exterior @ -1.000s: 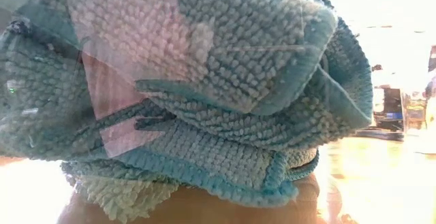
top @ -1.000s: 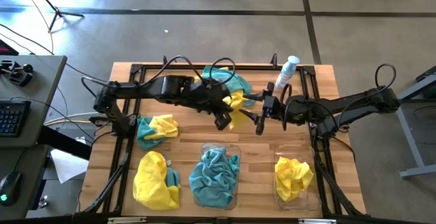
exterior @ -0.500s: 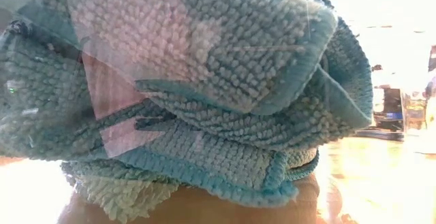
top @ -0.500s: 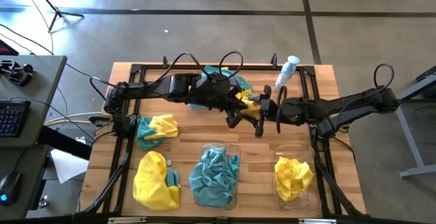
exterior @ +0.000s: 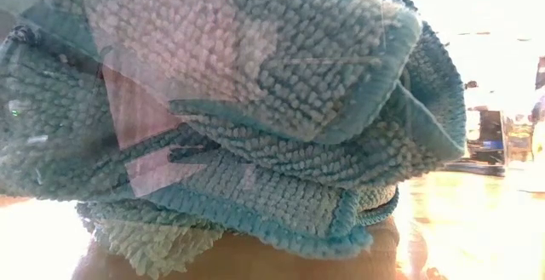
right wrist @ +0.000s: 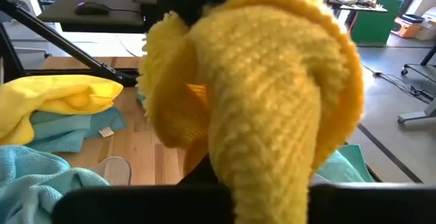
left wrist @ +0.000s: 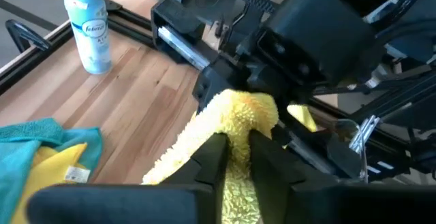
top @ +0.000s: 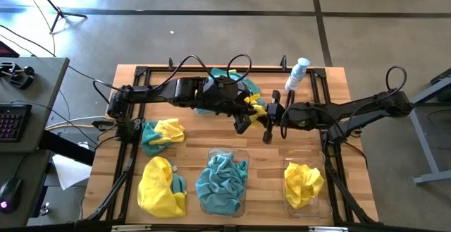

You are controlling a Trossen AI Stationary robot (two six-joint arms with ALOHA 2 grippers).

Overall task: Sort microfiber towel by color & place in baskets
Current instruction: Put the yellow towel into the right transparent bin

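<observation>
right tool (top: 268, 123) now clamped on yellow towel (top: 255, 106)

Place: robotics lab or workshop.
Floor: bare grey concrete (top: 211, 34) with seam lines, all round the wooden table (top: 268, 158).
Rig: black metal frame (top: 310, 73) bolted on the table, loose cables (top: 204, 64) looping over it.
Left of table: grey desk (top: 32, 91) with keyboard (top: 8, 123) and mouse (top: 5, 205).
Beyond table: tripod legs (top: 63, 17); right wrist view shows another desk (right wrist: 102, 3) and a green bin (right wrist: 371, 23).
</observation>
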